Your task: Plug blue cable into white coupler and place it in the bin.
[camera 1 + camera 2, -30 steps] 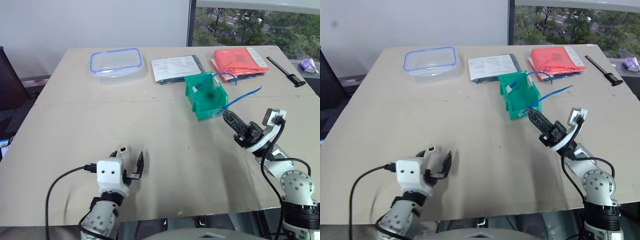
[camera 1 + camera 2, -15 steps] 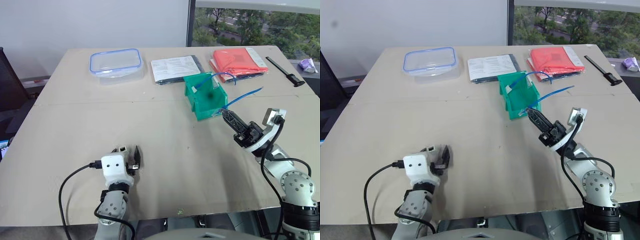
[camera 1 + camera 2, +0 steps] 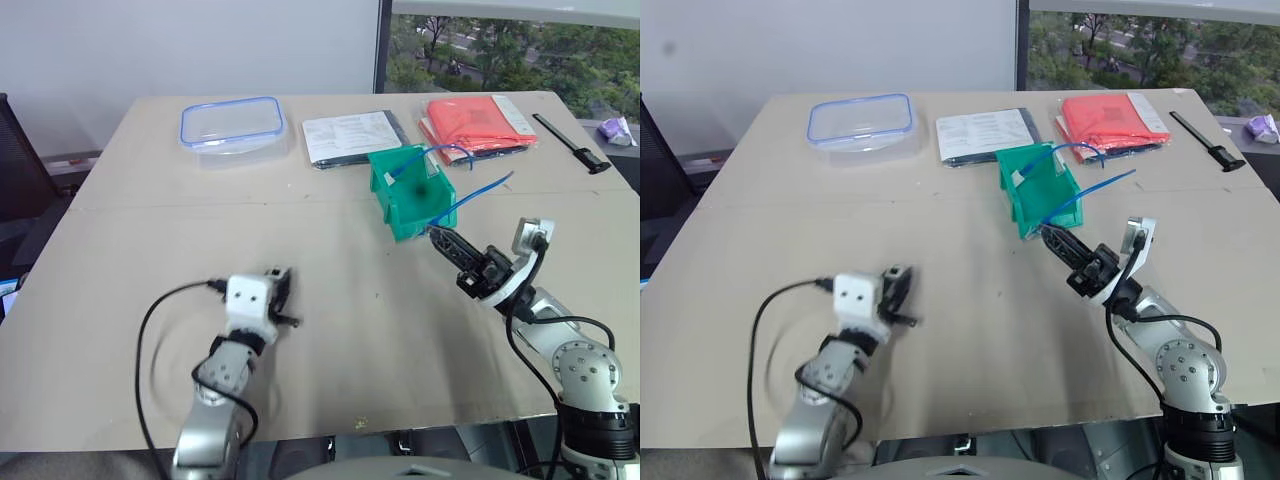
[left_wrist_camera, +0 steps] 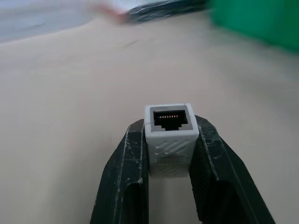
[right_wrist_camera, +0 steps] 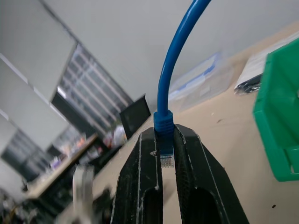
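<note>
meanwhile the left gripper (image 4: 169, 140), clamped on the white coupler (image 4: 169, 135), aims its socket up, with the right gripper (image 5: 164, 154), pinching the blue cable (image 5: 175, 60), well apart.

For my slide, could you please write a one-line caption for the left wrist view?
Left claw shut on the white coupler, its dark socket facing up to the camera.
</note>
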Tool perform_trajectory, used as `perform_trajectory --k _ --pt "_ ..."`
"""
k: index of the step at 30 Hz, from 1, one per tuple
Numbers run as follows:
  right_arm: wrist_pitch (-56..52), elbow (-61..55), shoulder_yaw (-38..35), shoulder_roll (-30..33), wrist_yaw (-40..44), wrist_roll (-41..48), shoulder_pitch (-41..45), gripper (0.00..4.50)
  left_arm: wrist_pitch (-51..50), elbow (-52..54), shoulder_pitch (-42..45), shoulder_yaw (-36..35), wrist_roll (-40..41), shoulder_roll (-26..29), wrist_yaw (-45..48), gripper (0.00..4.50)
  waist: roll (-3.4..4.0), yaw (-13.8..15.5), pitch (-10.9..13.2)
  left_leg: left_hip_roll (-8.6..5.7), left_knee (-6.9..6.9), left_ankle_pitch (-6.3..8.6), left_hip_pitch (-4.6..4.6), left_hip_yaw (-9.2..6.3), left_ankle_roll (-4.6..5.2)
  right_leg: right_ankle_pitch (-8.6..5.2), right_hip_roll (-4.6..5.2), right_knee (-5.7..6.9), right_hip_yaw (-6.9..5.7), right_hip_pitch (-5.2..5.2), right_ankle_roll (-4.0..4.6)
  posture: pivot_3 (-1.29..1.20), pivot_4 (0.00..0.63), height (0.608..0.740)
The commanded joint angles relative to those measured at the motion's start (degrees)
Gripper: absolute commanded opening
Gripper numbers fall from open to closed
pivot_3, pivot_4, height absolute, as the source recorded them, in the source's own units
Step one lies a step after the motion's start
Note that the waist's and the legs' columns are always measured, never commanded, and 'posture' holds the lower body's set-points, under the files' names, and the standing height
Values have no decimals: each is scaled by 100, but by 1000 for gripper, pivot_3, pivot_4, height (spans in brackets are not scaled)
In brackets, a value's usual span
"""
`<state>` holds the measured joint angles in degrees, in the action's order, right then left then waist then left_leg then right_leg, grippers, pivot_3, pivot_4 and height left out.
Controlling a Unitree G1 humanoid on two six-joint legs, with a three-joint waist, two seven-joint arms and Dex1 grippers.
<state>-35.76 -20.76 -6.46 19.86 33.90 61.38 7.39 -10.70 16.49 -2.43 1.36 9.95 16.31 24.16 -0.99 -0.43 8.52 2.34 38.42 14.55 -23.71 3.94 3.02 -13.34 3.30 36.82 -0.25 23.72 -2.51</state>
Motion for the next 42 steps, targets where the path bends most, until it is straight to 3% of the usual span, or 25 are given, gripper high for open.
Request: perform_trajectory --k 1,8,16,42 --pt "148 -406 362 284 501 -512 233 0 -134 -444 831 570 689 480 1871 563 0 -2 0 -2 0 0 0 2 0 0 -2 -1 2 -1 0 0 150 740" --pt "547 -365 1104 947 1364 -1755 671 0 -149 -1829 2654 1305 988 891 4219 563 -1 -5 2 -10 -2 0 -3 1 0 12 -27 -4 5 0 -25 0 150 740" --pt "912 -234 1394 831 1574 -2344 759 0 -248 -2471 3507 1568 1096 880 5475 563 -3 -9 3 -4 -2 0 -4 -3 0 12 -38 -3 7 0 -25 0 150 740" --pt "1443 499 1607 919 2261 -3192 845 0 -26 -2976 3740 1394 1066 724 6075 563 -4 7 3 -5 3 0 -4 -2 0 13 -37 -2 10 0 -26 0 150 740"
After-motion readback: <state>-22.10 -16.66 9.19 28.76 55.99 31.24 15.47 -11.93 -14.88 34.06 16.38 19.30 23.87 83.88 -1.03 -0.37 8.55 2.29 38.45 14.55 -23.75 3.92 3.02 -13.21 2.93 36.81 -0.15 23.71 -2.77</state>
